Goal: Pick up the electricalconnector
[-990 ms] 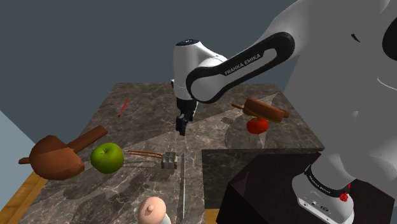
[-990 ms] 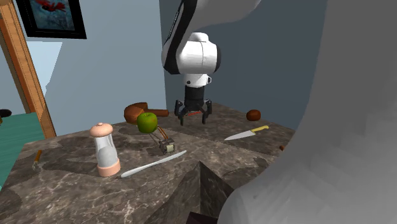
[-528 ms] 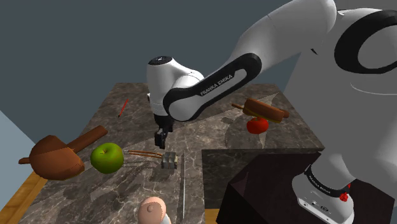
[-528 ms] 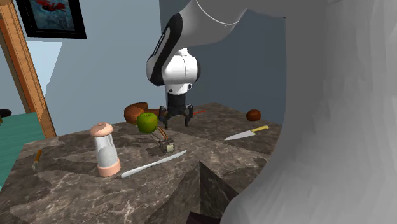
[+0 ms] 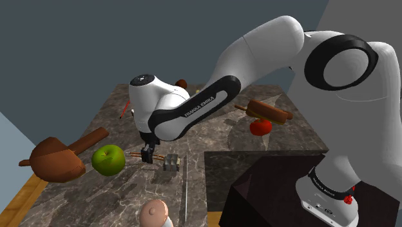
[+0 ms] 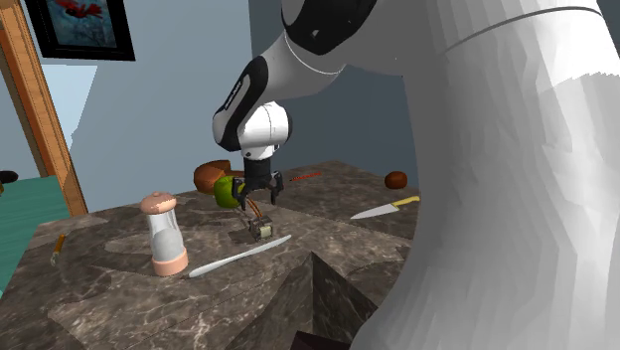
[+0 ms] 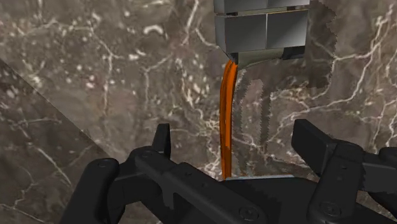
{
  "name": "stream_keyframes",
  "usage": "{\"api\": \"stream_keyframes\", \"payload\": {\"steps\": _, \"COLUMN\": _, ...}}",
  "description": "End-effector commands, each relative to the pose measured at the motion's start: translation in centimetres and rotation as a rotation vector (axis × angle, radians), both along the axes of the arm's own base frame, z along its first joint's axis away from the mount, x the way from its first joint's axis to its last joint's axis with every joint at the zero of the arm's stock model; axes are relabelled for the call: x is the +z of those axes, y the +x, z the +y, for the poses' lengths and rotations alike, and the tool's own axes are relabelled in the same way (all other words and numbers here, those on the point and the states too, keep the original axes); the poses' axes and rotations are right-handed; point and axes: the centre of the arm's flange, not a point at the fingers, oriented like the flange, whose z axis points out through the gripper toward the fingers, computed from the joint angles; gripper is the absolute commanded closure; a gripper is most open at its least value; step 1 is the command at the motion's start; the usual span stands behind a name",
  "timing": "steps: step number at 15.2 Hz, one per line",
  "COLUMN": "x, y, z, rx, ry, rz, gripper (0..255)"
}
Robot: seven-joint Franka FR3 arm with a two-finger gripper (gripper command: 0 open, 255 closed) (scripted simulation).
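The electrical connector is a small grey block [image 5: 171, 162] with a thin copper-orange wire [image 5: 137, 155] running out of it, lying on the marble tabletop [image 5: 129, 193]. My gripper [image 5: 149, 157] hangs low over the wire, just beside the block on the apple's side. In the second exterior view the connector [image 6: 260, 229] lies right under the gripper [image 6: 261, 193]. The wrist view has the grey block [image 7: 261, 28] ahead of the open gripper [image 7: 238, 141], and the wire [image 7: 227, 121] runs back between the spread fingers without touching them.
A green apple [image 5: 108, 160] and a brown wooden scoop [image 5: 58, 158] lie close beyond the wire. A long silver knife [image 5: 185, 187] and a shaker [image 5: 156, 213] lie nearer the front edge. A tomato [image 5: 260, 126], a hot dog in a bun and a red pencil [image 5: 124, 108] lie farther off.
The arm has swung toward the shoulder view's left and come down, from above the table's middle to just over the connector's wire. The fingers stay apart; nothing on the table moved.
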Motion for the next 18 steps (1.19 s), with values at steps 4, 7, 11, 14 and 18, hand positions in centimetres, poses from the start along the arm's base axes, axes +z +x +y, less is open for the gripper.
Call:
{"api": "stream_keyframes", "payload": {"steps": 4, "x": -2.7, "y": 0.0, "z": 0.2, "rx": 0.001, "ry": 0.000, "rz": -0.001, "gripper": 0}}
{"api": "stream_keyframes", "payload": {"steps": 7, "x": -3.0, "y": 0.0, "z": 0.2, "rx": 0.001, "ry": 0.000, "rz": -0.001, "gripper": 255}}
{"api": "stream_keyframes", "payload": {"steps": 11, "x": -3.0, "y": 0.1, "z": 0.2, "rx": 0.001, "ry": 0.000, "rz": -0.001, "gripper": 255}}
{"api": "stream_keyframes", "payload": {"steps": 14, "x": -3.0, "y": 0.1, "z": 0.2, "rx": 0.001, "ry": 0.000, "rz": -0.001, "gripper": 255}}
{"api": "stream_keyframes", "payload": {"steps": 18, "x": -1.9, "y": 0.0, "z": 0.2, "rx": 0.001, "ry": 0.000, "rz": -0.001, "gripper": 255}}
